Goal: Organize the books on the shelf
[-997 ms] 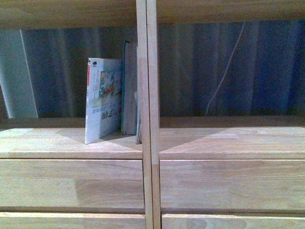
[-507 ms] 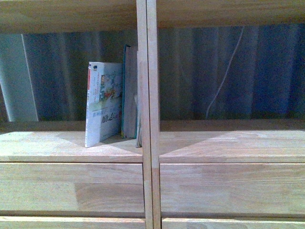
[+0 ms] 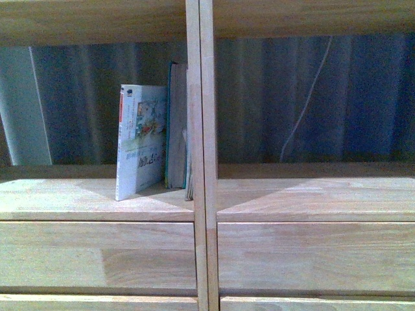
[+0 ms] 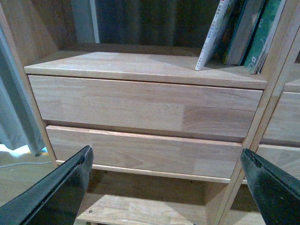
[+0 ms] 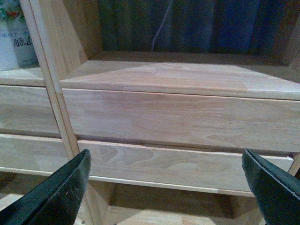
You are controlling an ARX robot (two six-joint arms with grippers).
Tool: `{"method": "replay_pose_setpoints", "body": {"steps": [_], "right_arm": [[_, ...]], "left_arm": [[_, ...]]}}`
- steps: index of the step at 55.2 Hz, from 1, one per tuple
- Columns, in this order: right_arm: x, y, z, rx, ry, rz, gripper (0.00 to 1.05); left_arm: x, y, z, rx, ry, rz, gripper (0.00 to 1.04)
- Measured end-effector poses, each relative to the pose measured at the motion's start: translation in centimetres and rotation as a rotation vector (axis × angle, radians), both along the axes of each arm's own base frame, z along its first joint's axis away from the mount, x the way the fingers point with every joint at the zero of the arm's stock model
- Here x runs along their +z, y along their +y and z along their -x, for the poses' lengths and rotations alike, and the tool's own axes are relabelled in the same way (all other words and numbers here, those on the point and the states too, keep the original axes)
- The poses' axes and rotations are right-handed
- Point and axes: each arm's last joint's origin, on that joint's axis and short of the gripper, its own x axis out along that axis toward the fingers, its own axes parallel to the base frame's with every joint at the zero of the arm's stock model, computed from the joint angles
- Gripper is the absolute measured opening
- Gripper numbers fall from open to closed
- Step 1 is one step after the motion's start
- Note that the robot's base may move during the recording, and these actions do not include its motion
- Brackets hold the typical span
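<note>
Books stand together at the right end of the left-hand compartment of the light wooden shelf [image 3: 97,199], pressed up against its double central upright [image 3: 199,129]. Outermost is the thin white paperback [image 3: 139,141], upright on its lower edge with its illustrated cover and large Chinese characters angled into the room and a red strip running down its spine. Between it and the upright are the taller teal-covered books [image 3: 176,123], whose tops rise above the paperback; from the left wrist view they lean a little towards the upright. How many teal ones there are I cannot tell from the front, though the left wrist view shows at least two.

To the left of the books the shelf board is bare wood, and the right-hand compartment holds no books that I can see. Behind both compartments hangs a dark pleated curtain [image 3: 363,97], with a thin pale cord [image 3: 305,103] running down it on the right side. Under each compartment sit plain drawer fronts [image 3: 97,253], two deep.

Neither arm shows in the front view. The left gripper [image 4: 166,187] is low in front of the left drawers, its jaws spread wide and holding nothing. The right gripper [image 5: 166,187] is likewise low before the right drawers, jaws wide apart and empty.
</note>
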Motion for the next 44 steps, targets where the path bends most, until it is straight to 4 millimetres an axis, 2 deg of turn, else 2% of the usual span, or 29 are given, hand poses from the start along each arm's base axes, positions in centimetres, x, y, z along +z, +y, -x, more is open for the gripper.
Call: {"method": "replay_pose_setpoints", "body": {"steps": [44], "right_arm": [[0.00, 0.00, 0.00, 0.000, 0.000, 0.000, 0.98]], "left_arm": [[0.00, 0.00, 0.00, 0.000, 0.000, 0.000, 0.97]]}}
